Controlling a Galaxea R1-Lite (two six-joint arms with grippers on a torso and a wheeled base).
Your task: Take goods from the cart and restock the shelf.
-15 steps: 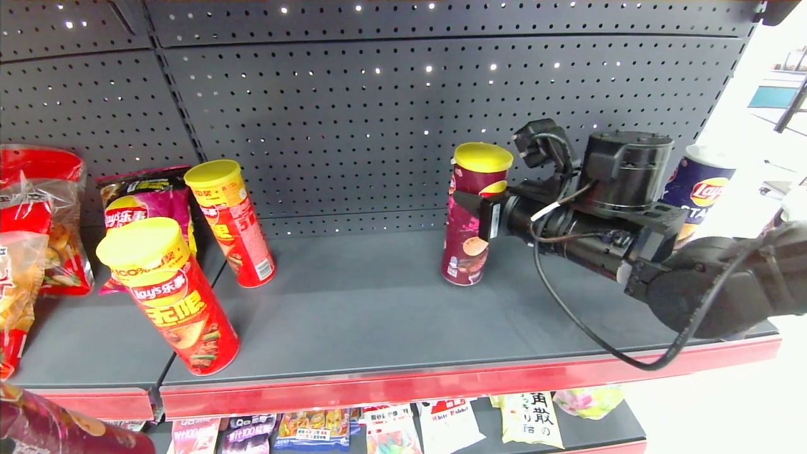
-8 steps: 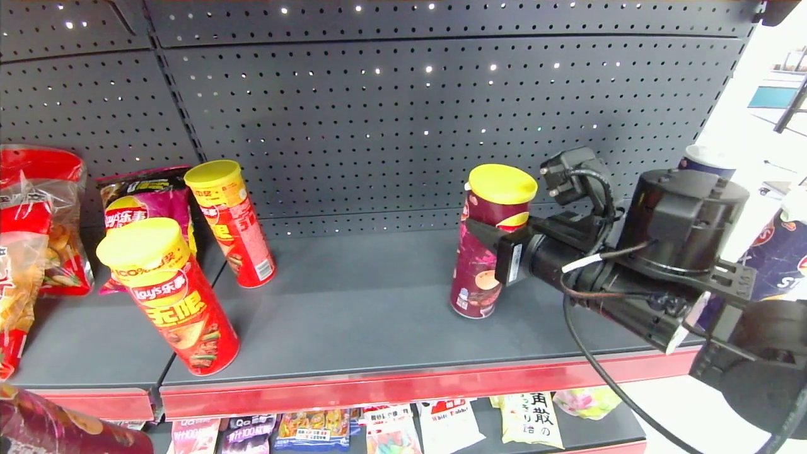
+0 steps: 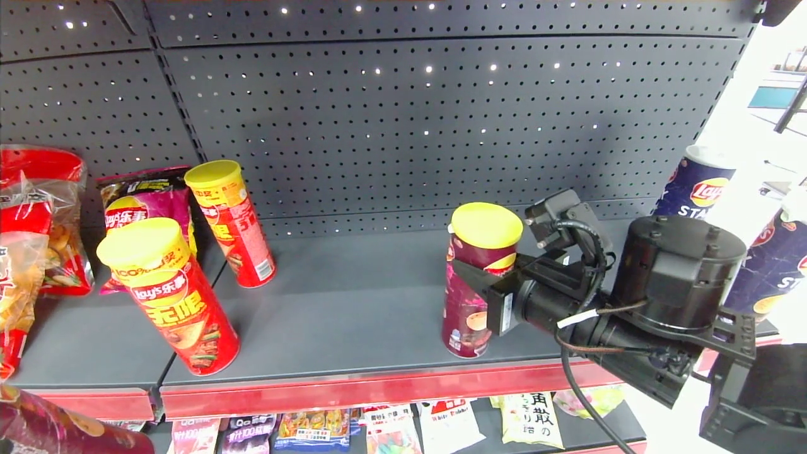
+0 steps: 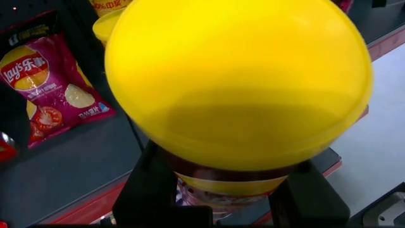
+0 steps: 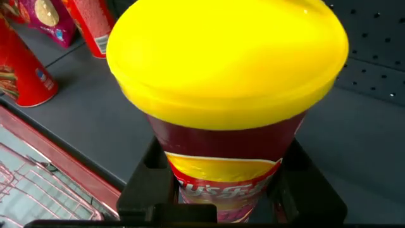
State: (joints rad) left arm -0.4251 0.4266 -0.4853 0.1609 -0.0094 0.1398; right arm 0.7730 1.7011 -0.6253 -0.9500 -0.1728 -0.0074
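My right gripper (image 3: 471, 282) is shut on a maroon chip can (image 3: 465, 328) with a yellow lid, held upright close to the red front edge of the grey shelf (image 3: 353, 315). The right wrist view looks down on that can (image 5: 228, 57), with the right gripper (image 5: 228, 190) clamped around its body. My left gripper (image 4: 231, 196) is shut on a second maroon can (image 4: 237, 76) with a yellow lid. A part of that can (image 3: 50, 432) shows at the bottom left of the head view, below the shelf.
Two red cans (image 3: 170, 296) (image 3: 230, 221), a purple chip bag (image 3: 142, 208) and red bags (image 3: 31, 233) stand at the shelf's left. Two blue cans (image 3: 693, 183) (image 3: 772, 258) stand at the right end. Packets fill the lower shelf (image 3: 391, 429). The wire cart (image 5: 38, 190) is below.
My right gripper has drawn the maroon can from near the back panel toward the shelf's front edge. The other goods have not moved.
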